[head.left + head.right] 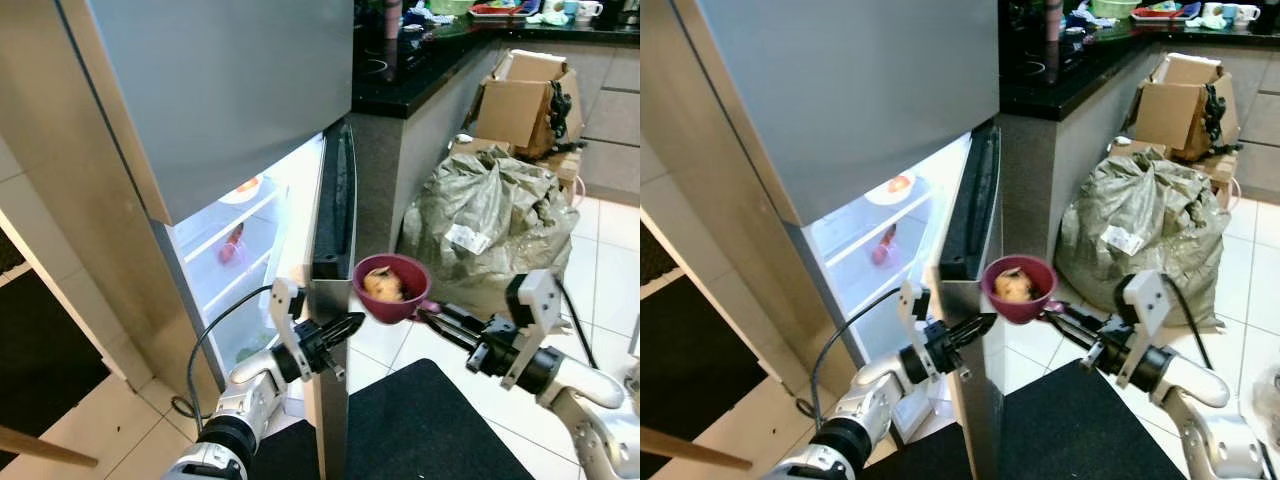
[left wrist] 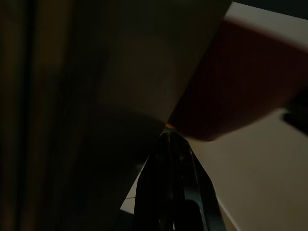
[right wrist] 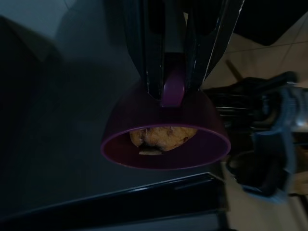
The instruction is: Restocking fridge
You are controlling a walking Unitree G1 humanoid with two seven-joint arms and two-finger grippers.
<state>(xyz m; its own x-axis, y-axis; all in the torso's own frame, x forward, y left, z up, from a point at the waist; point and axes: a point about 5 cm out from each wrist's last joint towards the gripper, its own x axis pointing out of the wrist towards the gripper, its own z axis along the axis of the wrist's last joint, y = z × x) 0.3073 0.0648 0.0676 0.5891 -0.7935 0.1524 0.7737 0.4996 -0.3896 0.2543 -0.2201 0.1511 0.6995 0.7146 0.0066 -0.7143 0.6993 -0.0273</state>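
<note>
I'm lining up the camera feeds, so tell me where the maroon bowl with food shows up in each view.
Left eye: maroon bowl center, beside the fridge door edge.
Right eye: bowl center, same door edge.
Left wrist: dark red shape, upper right.
Right wrist: bowl center, held by right tool.
Shared landmark: fridge door edge.

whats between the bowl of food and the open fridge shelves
The edge of the open fridge door stands between the maroon bowl, held by the right tool, and the lit shelves. The left tool rests at that door edge. Both eye views show it.

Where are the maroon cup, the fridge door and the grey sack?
maroon cup (image 1: 398, 302): left eye view, outer wall.
fridge door (image 1: 327, 330): left eye view, steel edge.
grey sack (image 1: 490, 220): left eye view, crumpled front.
</note>
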